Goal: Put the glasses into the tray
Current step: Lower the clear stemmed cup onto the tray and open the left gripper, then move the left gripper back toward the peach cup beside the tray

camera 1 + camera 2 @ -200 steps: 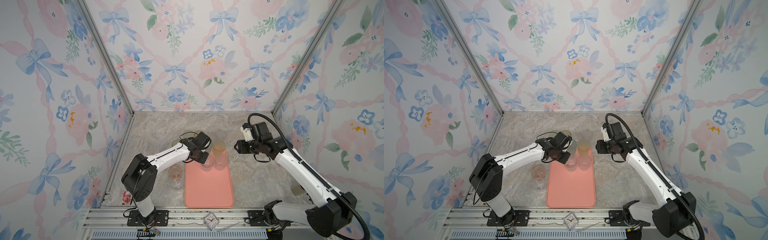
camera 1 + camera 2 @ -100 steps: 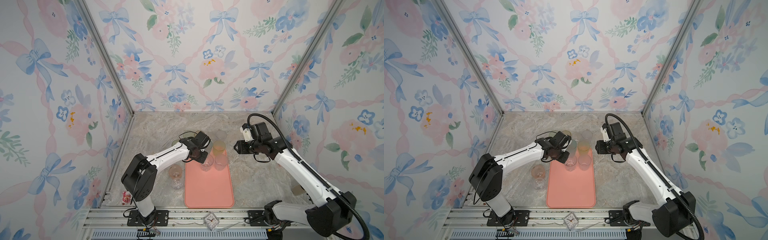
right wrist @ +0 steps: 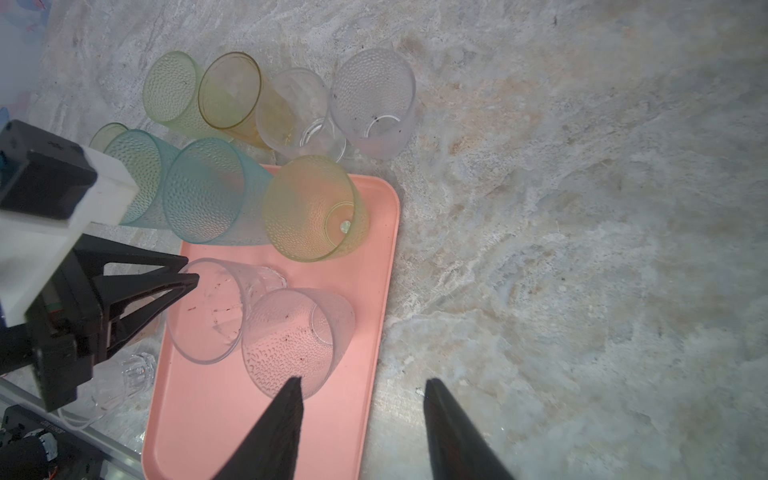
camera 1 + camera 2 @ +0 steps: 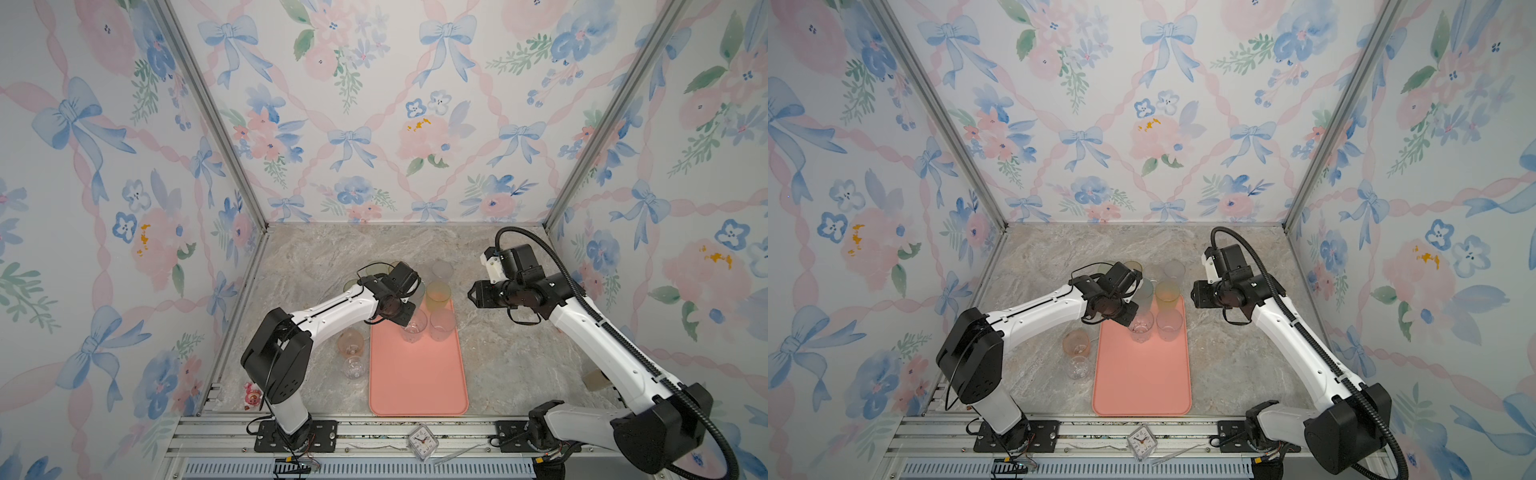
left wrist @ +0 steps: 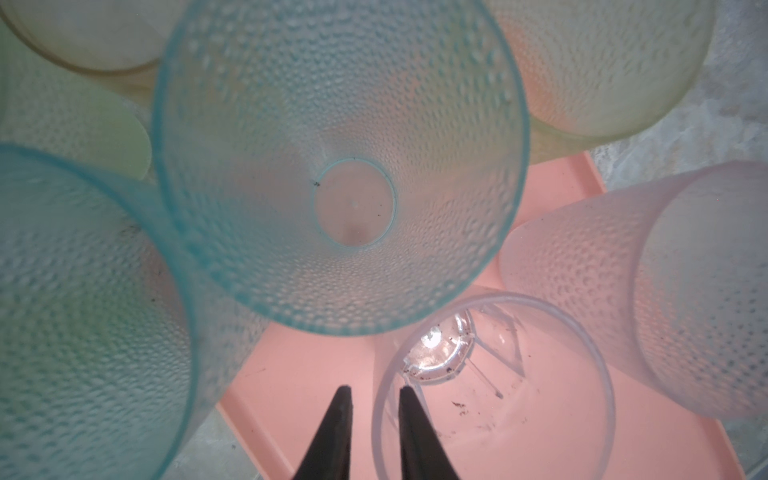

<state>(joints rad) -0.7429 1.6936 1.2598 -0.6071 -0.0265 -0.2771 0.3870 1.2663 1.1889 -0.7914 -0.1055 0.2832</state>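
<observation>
Since a second ago: the left gripper (image 4: 409, 321) has let its jaws part a little at the clear glass (image 4: 412, 329); both arms otherwise sit where they were

Both top views:
- left gripper over the far left part of the tray (image 4: 417, 382), tips at the clear glass's left rim
- right gripper (image 4: 471, 293) hangs over the table (image 4: 519, 357) just right of the tray's far end, touching nothing
- five glasses upright at the tray's far end: two teal tumblers (image 4: 1145, 293) and yellow-green tumbler (image 4: 438, 295) farthest, clear glass and frosted glass (image 4: 442, 324) just nearer
- pinkish-orange glass (image 4: 350, 341) stands on the table left of the tray

Left wrist:
- fingertips (image 5: 411, 419) a narrow slit apart, one outside and one inside the clear glass's rim
- teal tumbler mouth up, long axis vertical, pink tray showing through its base

Right wrist:
- right jaws spread wide, empty, above the tray's right edge
- more tumblers (image 3: 232, 91) stand upright on the table beyond the tray's far end
</observation>
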